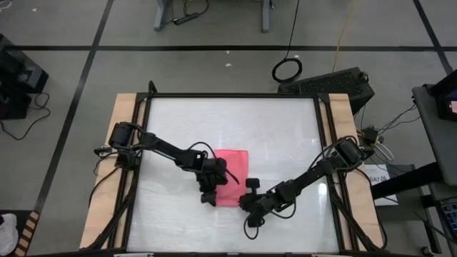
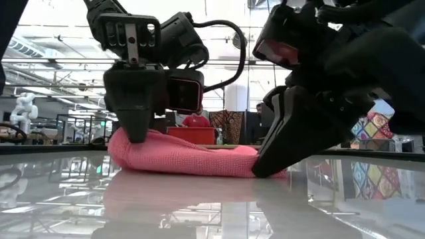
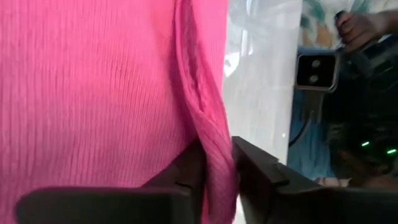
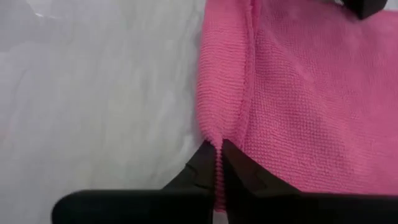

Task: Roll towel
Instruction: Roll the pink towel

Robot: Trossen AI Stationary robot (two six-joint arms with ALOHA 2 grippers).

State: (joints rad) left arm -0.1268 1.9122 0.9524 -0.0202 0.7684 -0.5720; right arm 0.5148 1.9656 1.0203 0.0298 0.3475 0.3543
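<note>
The bright pink towel (image 1: 233, 171) lies flat on the white table top (image 1: 285, 135), a little toward the near side. In the low view its near edge (image 2: 179, 158) is bunched up into a low ridge. My left gripper (image 1: 208, 198) is down at the towel's near left corner, partly open around its edge. My right gripper (image 1: 247, 205) is down at the near right corner, shut on it. Both point at the table. My left gripper has a raised fold along the towel's edge (image 3: 214, 134) between its two opening fingers, slanting down from above at the near left corner. The rest of the towel lies on the table. I cannot tell how many layers the fold has. My right gripper pinches the towel's hemmed edge (image 4: 217, 134) between its two fingertips at the near right corner, slanting down from above. A thin ridge of cloth stands up between the fingers. The rest of the towel lies flat on the table.
A black frame (image 1: 235, 95) runs around the table top, with wooden strips (image 1: 121, 143) at both sides. Bare table lies to the far side and to the left and right of the towel. The two arms stand close together at the near edge.
</note>
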